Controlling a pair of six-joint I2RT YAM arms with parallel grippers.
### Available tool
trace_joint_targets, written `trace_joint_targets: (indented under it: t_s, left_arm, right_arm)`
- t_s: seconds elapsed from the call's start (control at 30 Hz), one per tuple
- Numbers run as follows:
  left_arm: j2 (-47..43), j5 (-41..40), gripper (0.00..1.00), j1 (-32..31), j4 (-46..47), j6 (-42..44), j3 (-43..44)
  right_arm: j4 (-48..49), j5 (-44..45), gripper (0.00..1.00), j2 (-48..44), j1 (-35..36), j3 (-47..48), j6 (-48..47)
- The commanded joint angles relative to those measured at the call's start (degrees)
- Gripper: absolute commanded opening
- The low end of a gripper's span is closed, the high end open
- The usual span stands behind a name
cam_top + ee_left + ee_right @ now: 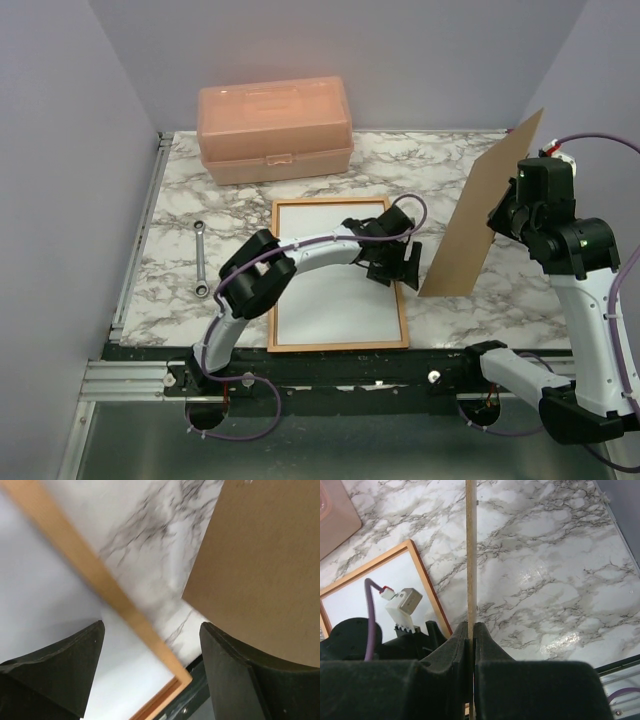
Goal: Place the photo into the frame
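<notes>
The frame (338, 346) lies flat on the marble table, pale tan side up. A plain white sheet (320, 300), apparently the photo's white back, fills it; no mountain picture shows. My left gripper (395, 268) is open and empty, low over the frame's right rail. In the left wrist view that rail (115, 597) runs between my spread fingers (227, 670), with the white sheet (40, 590) at the left. My right gripper (510, 215) is shut on the brown backing board (475, 220), held upright and tilted right of the frame. The right wrist view shows the board's edge (471, 550) between the jaws.
A peach plastic box (274, 128) stands at the back of the table. A metal wrench (202, 260) lies left of the frame. The black front rail (330, 365) runs along the near edge. Grey walls enclose the table on three sides.
</notes>
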Motion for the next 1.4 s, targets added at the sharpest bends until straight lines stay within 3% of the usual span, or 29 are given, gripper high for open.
trace_joint_targets:
  t_s: [0.0,0.27,0.5,0.67,0.93,1.2,1.37]
  left_arm:
    - [-12.2,4.5,0.81,3.5,10.4,-1.3,-11.8]
    - [-29.9,10.5,0.83,15.0,25.9,-4.8,-35.1]
    - [-42.8,8.2,0.83,25.5,18.7,-0.1,-45.7]
    - [-48.9,-0.9,0.82,29.6,8.2,5.0,-48.9]
    - [-49.9,-22.8,0.79,30.1,-5.3,7.0,-50.1]
    - [-41.7,-25.6,0.77,30.3,-5.3,6.9,-51.1]
    - [-41.5,-24.7,0.7,30.0,-3.8,7.7,-50.8]
  right_arm:
    - [3.2,-2.4,0.0,-0.9,-0.1,0.7,-0.9]
    - [4.7,-7.1,0.0,-0.3,-0.1,2.0,-1.1]
    - [9.0,-16.3,0.01,-0.1,-0.1,1.5,-1.2]
    - [13.4,-25.8,0.0,0.1,-0.1,-0.2,-0.2]
    - [20.2,-36.8,0.01,0.2,-0.1,-5.3,2.7]
    - [22.6,-39.8,0.01,0.2,-0.1,-9.3,4.2]
    - [23.8,-40.7,0.0,0.1,-0.1,-11.1,4.6]
